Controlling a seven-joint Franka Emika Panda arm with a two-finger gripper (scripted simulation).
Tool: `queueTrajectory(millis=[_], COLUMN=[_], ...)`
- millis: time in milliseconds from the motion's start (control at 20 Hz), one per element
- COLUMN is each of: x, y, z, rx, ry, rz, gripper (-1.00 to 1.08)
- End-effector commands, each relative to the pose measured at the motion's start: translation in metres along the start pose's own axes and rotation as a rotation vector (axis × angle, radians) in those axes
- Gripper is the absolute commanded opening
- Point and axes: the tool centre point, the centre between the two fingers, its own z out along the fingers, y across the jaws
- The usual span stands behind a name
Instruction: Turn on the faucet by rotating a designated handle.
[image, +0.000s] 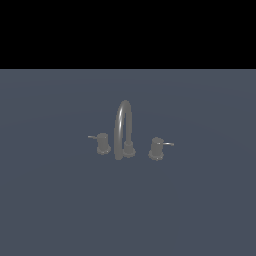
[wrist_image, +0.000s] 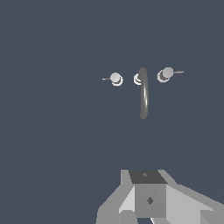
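Note:
The faucet (image: 123, 131) is dull grey metal with a tall arched spout on a round base and a squat knob on each side. The handle (image: 102, 143) is the knob on the exterior view's left, and its thin dim lever points left. The twin knob (image: 157, 148) on the right carries a brighter lever. In the wrist view the faucet (wrist_image: 143, 92), the handle (wrist_image: 116, 78) and the twin knob (wrist_image: 165, 74) lie far off. Only grey blocky parts of my gripper (wrist_image: 149, 197) show at the frame's edge, well apart from the faucet. Its fingers are not clearly visible. No arm shows in the exterior view.
The faucet stands on a flat blue-grey surface (image: 60, 200) that spreads in every direction. A black band fills the upper part of the exterior view.

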Motion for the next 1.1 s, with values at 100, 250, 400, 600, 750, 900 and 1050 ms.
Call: queueTrajectory(millis=[100, 250, 400, 600, 750, 900, 1050], x=[0.029, 0.048, 0.066, 0.089, 0.105, 0.119, 0.133], y=[-0.015, -0.025, -0.033, -0.043, -0.050, -0.055, -0.059], z=[0.026, 0.045, 0.066, 0.097, 0.121, 0.146, 0.172], rx=[0.040, 0.058, 0.069, 0.075, 0.072, 0.064, 0.052], ry=[-0.032, -0.053, -0.072, -0.093, -0.104, -0.111, -0.111], rz=[0.127, 0.216, 0.309, 0.436, 0.534, 0.633, 0.732], gripper=[-1.00, -1.00, -1.00, -1.00, -1.00, -1.00, -1.00])
